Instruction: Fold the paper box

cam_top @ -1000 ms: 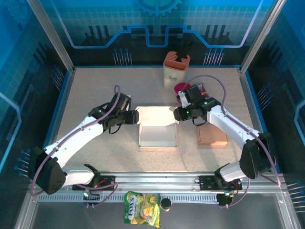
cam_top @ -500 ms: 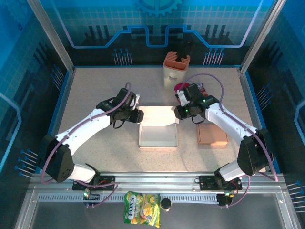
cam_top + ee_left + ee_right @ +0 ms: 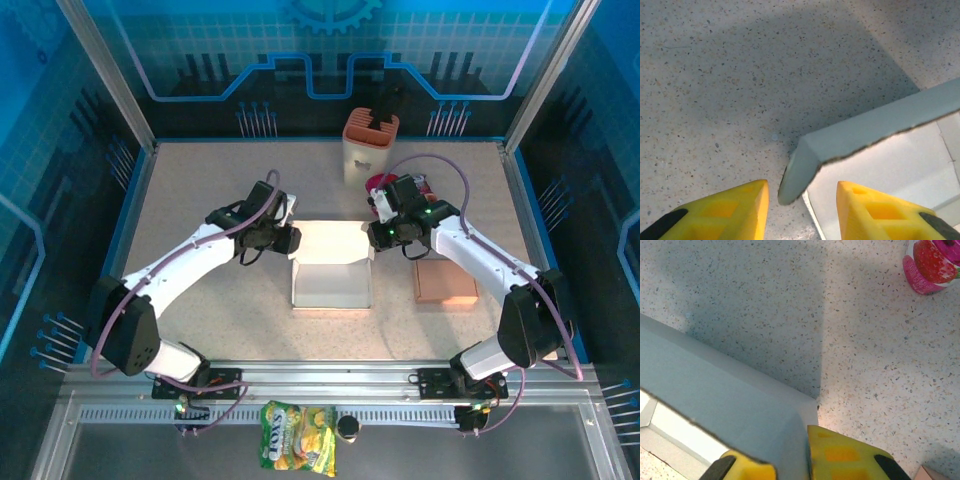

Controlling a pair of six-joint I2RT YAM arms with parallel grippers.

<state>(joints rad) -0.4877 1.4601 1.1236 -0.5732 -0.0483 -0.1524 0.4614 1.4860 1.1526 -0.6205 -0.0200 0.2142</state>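
Found paper box [image 3: 330, 272] open-topped, tan block [image 3: 445, 283] just to its right. At its far-left corner: left gripper [image 3: 801, 192] spread, flap edge loose between the fingers. At its far-right corner: right gripper [image 3: 790, 462] seemingly pinching the box wall.

Robot lab test cell. Silver aluminium frame posts [image 3: 108, 75] fence speckled beige tabletop [image 3: 200, 180]. Blue wall panels printed with circuit lines and gear [image 3: 420, 40] enclose it. White cable-wrapped left arm [image 3: 175, 263] and right arm [image 3: 480, 257] bolted to slotted metal rail [image 3: 330, 378] at near edge.
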